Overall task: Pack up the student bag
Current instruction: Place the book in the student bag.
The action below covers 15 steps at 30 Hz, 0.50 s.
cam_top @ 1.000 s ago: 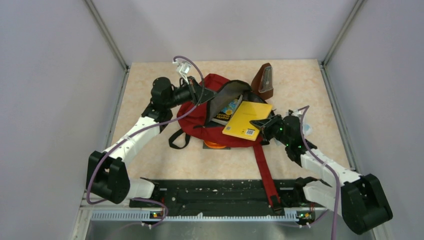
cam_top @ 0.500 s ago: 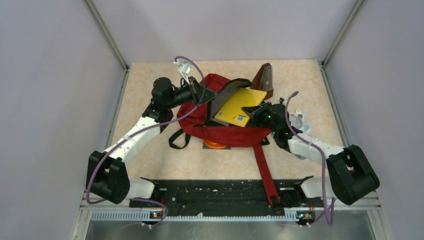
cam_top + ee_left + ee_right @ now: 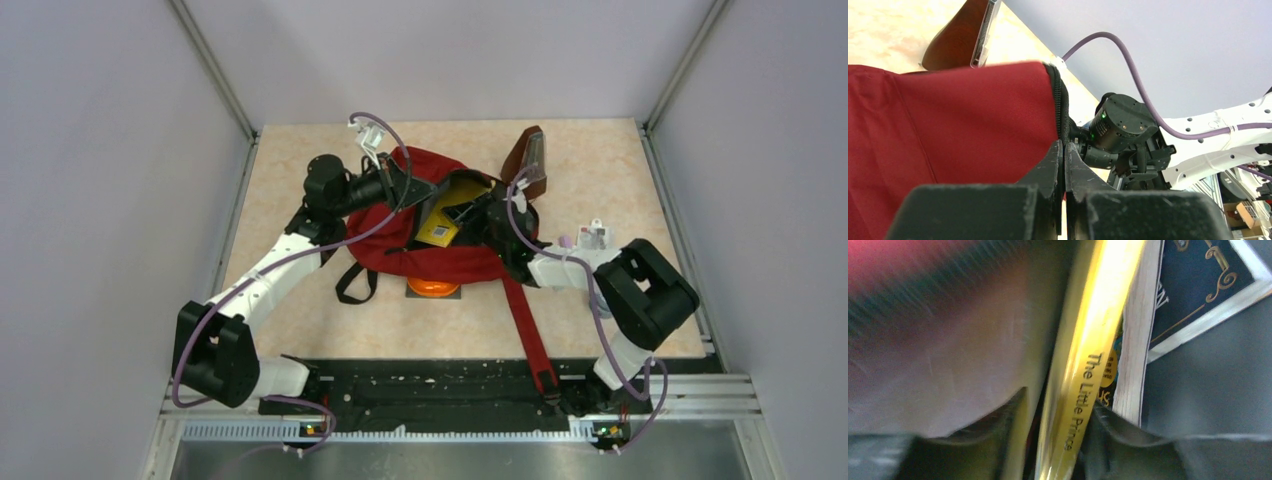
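Being limp, the bag (image 3: 392, 238) is pinched at its rim by the left gripper (image 3: 1064, 150); a book (image 3: 1088, 355) is being released by the right gripper (image 3: 1060, 407).

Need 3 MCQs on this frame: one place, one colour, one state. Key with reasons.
1. Where is the yellow book?
A) flat on the table
B) in the opening of the student bag
C) on the near rail

2. What colour is the object peeking from under the bag's near edge?
A) green
B) blue
C) orange

3. What state is the left tool in?
A) shut on the bag's zipper edge
B) open above the table
C) out of view

Key:
1 B, its spine stands beside another book inside the bag.
2 C, orange shows just below the red fabric.
3 A, the left wrist view shows it closed on the zipper with no gap.
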Each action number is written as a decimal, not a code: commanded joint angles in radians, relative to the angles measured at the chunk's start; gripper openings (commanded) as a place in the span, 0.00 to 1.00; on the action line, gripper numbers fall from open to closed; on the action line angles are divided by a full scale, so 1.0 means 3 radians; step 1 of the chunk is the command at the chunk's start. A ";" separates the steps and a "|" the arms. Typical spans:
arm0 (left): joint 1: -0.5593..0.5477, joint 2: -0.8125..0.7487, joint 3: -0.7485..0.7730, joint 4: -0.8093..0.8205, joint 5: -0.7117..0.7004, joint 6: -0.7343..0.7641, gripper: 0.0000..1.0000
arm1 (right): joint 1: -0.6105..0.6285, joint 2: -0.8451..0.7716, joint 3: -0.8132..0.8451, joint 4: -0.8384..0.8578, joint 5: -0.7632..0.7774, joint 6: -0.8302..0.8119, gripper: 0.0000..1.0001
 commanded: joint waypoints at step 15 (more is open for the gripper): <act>-0.0026 -0.0086 0.0028 -0.0352 -0.0925 0.0050 0.00 | 0.0079 -0.1011 -0.0688 -0.0111 0.0674 -0.0978 0.68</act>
